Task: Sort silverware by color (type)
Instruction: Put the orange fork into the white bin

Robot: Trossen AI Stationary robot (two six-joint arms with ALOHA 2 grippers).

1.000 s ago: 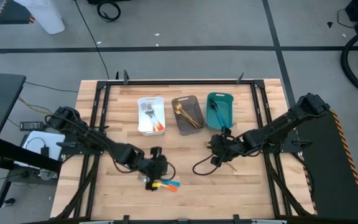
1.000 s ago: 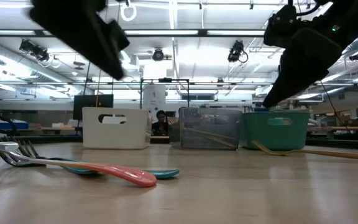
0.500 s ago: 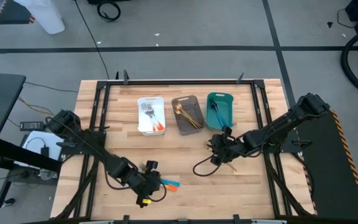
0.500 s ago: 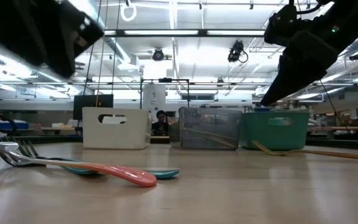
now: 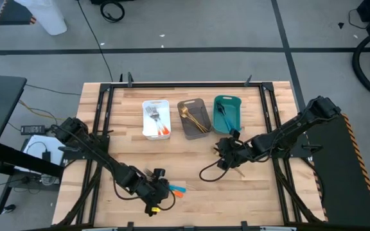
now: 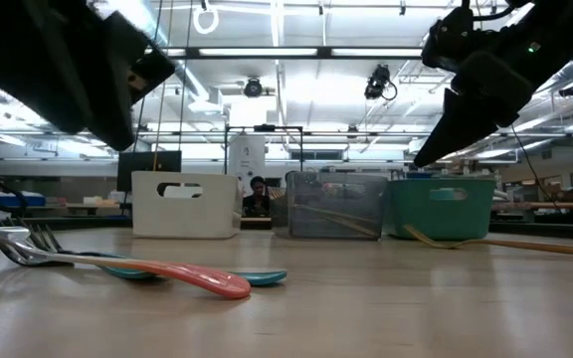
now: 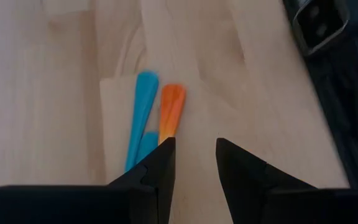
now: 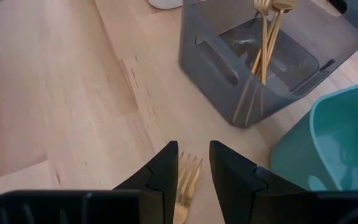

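Since a second ago the left gripper (image 5: pixel 161 190) has moved toward 6 o'clock and now sits right over the orange-handled utensil (image 7: pixel 171 111) and the blue-handled utensil (image 7: pixel 141 118) near the table's 6 o'clock edge; a second ago it was further up the table. Its fingers (image 7: pixel 161 163) stand a little apart, one tip lying over the near end of the orange handle, holding nothing. The two handles lie side by side, just touching or nearly so, on the wooden table (image 5: pixel 255 186). From table height the orange handle lies in front of the blue one, both metal heads pointing toward 9 o'clock.

The right gripper (image 5: pixel 226 156) hangs at about 3 o'clock of the table's centre, unchanged, just toward 6 o'clock from the teal bin (image 5: pixel 235 113). Its fingers (image 8: pixel 164 169) are parted narrowly, and a gold fork (image 8: pixel 186 186) shows in the gap; I cannot tell whether it is clamped or lying beneath.

At 12 o'clock three bins stand in a row: the white bin (image 5: pixel 145 119) with orange-handled pieces, the grey bin (image 5: pixel 185 127) with gold pieces (image 8: pixel 261 62), and the teal bin with blue-handled ones.
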